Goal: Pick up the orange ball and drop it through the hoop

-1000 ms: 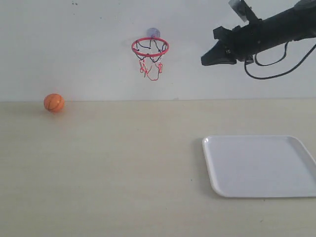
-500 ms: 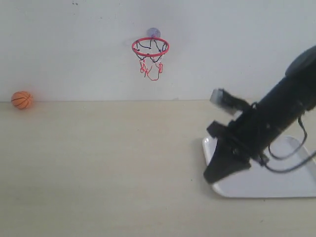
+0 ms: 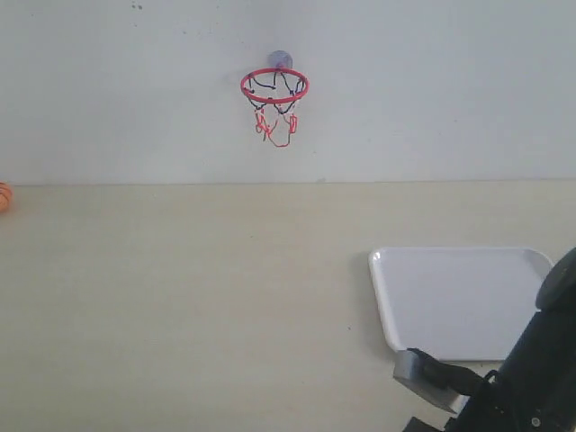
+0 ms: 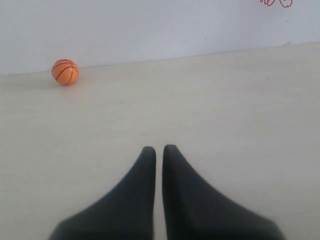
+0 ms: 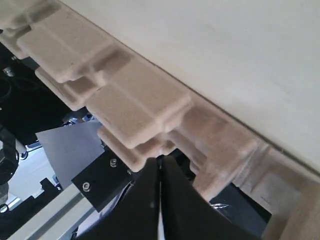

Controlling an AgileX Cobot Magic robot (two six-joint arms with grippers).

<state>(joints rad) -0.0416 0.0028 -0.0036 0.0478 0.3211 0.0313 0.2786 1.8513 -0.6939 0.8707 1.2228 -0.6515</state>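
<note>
The orange ball (image 3: 3, 197) lies on the table at the foot of the back wall, half cut off by the exterior view's left edge. In the left wrist view the orange ball (image 4: 65, 72) rests far ahead of my left gripper (image 4: 159, 150), which is shut and holds nothing. The hoop (image 3: 274, 85) hangs on the wall with its red ring level; strands of its net (image 4: 272, 2) peek into the left wrist view. My right arm (image 3: 513, 387) is low at the front right corner. The right gripper (image 5: 160, 161) is shut and empty, pointing past the table's edge.
A white tray (image 3: 468, 301) lies at the right, just behind my right arm. Beige interlocking foam pieces (image 5: 135, 100) line the table's edge in the right wrist view, with dark frame parts (image 5: 95, 180) below.
The ball has rolled left along the wall to the frame's edge. My right arm has swung down from beside the hoop, over the tray, to the front right corner.
</note>
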